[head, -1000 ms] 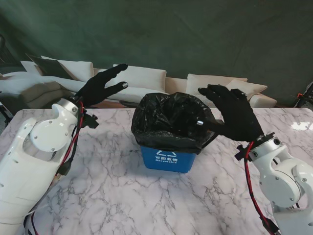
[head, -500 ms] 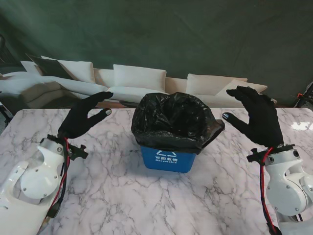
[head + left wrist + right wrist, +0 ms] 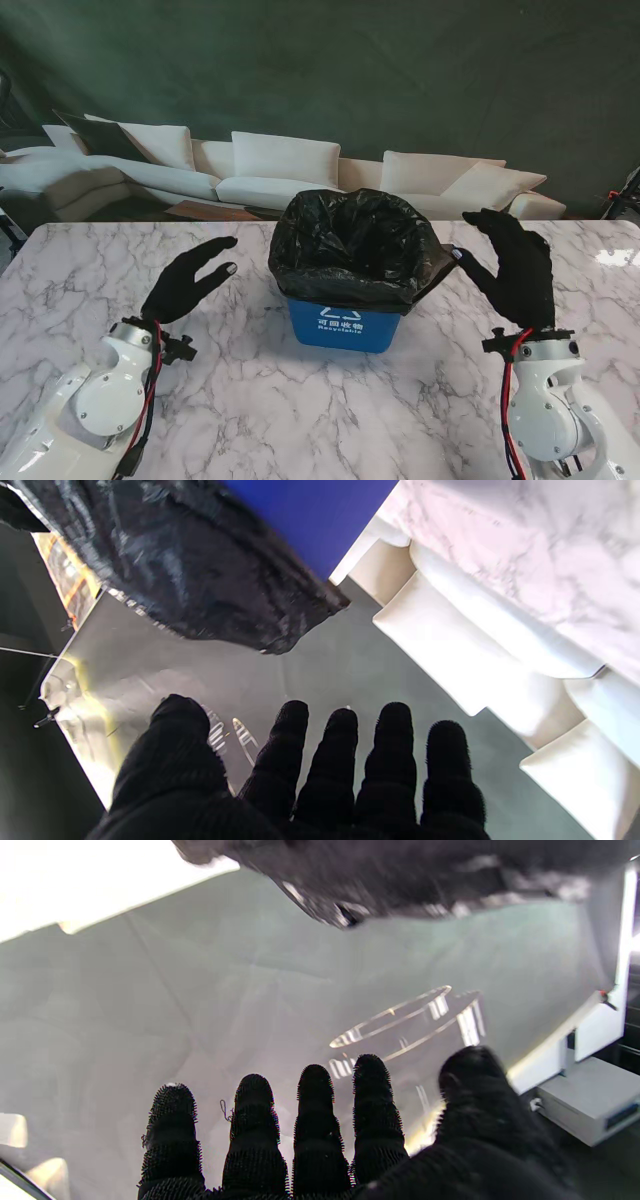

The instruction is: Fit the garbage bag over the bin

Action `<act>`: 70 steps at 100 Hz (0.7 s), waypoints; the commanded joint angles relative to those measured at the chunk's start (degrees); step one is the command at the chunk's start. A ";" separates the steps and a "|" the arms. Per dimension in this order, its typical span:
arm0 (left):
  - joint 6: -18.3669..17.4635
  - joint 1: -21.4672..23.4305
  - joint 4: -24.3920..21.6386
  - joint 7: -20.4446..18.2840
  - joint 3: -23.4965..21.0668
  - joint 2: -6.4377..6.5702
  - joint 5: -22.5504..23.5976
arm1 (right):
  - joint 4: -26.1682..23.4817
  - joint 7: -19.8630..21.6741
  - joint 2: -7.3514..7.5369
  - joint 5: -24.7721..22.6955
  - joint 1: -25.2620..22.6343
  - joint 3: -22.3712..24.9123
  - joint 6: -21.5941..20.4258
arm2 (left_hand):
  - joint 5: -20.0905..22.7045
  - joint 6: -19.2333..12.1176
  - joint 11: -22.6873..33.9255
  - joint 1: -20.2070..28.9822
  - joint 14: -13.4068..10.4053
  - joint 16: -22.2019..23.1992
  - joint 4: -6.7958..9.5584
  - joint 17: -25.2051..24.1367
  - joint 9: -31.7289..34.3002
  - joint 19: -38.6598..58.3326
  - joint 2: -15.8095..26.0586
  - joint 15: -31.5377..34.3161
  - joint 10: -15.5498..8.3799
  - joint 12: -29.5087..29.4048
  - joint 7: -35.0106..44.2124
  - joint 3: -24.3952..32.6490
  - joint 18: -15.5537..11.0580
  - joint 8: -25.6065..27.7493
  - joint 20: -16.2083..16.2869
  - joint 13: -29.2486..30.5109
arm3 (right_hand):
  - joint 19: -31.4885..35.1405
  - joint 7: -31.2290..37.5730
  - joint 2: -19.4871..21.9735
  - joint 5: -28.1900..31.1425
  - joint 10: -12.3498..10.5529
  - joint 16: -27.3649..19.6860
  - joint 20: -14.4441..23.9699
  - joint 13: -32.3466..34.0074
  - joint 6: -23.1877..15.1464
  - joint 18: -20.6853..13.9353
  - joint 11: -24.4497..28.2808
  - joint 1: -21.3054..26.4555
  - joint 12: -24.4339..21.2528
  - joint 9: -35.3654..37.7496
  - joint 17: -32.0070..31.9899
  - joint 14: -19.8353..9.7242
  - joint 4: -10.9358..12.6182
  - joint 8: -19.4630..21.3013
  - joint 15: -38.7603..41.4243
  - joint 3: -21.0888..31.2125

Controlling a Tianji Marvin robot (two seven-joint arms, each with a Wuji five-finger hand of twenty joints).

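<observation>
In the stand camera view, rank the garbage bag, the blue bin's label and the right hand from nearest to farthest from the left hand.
1. Garbage bag: just right of the left hand, draped over the bin's rim at table centre.
2. Blue bin's label: on the bin's front face, nearer to me under the bag's hem.
3. Right hand: across the bin, on the far right.

Bin at the table's middle, robot hands either side.
The garbage bag [image 3: 355, 245] sits in the bin [image 3: 343, 325] on the table [image 3: 300, 410]; left robot hand [image 3: 185, 282] left, right robot hand [image 3: 515, 268] right, sofa [image 3: 270, 170] behind.
</observation>
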 commanded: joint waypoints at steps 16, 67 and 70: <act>1.44 -0.55 2.01 -0.37 0.95 -0.48 -0.67 | 6.21 1.58 -0.16 0.20 3.06 -1.14 3.66 | -1.00 -0.74 -0.08 1.13 -0.87 -0.46 -1.19 -1.05 -1.45 -1.21 2.35 -0.81 -1.29 -0.40 -0.56 -0.88 -1.58 0.22 -1.29 -0.20 | -1.52 3.48 2.50 -0.86 -5.41 1.27 1.21 0.41 -6.08 -3.75 0.15 14.30 0.36 -0.35 -0.64 -3.64 2.53 -3.33 0.13 1.84; 2.61 -1.41 2.61 -1.45 1.67 -0.34 -1.21 | 13.45 6.03 0.78 -1.35 8.23 -5.27 12.25 | -1.20 -0.74 0.16 1.07 -0.77 -0.42 -1.22 -1.18 -1.62 -1.50 2.41 -0.86 -1.34 -0.26 -0.58 -0.94 -1.48 0.04 -1.34 -0.50 | -3.09 6.67 -1.75 -2.34 -4.27 0.58 1.35 -2.08 -5.48 -4.89 -0.23 8.77 0.21 -3.84 -1.26 -3.64 1.24 -5.65 -0.51 22.34; 2.60 -1.46 2.66 -1.44 1.68 -0.33 -1.14 | 13.79 6.56 0.86 -1.37 8.57 -5.73 12.74 | -1.19 -0.80 0.16 1.05 -0.74 -0.41 -1.23 -1.17 -1.64 -1.51 2.36 -0.86 -1.38 -0.25 -0.57 -0.96 -1.47 0.03 -1.33 -0.51 | -3.17 6.65 -1.75 -2.19 -3.91 0.56 1.37 -2.20 -5.42 -4.90 -0.23 8.82 0.21 -4.02 -1.29 -3.59 1.22 -5.73 -0.55 22.41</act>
